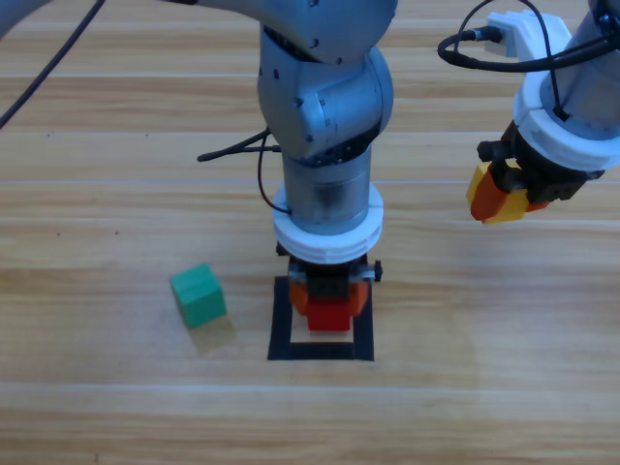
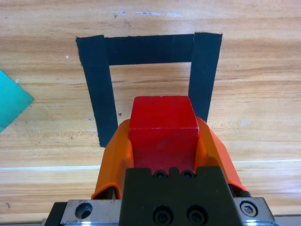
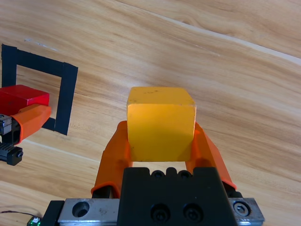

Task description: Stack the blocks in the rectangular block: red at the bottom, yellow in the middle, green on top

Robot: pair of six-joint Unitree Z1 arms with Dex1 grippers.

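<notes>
My left gripper (image 1: 329,302) pinches the red cube (image 2: 162,131) over the tape square (image 1: 281,329), perhaps touching down. My right gripper (image 3: 160,141) clamps the yellow cube (image 3: 161,123) aloft; the green cube (image 1: 199,294) sits aside.

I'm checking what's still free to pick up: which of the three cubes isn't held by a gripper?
The green cube, alone on the table left of the tape square. Grippers hold the red and yellow ones.
</notes>
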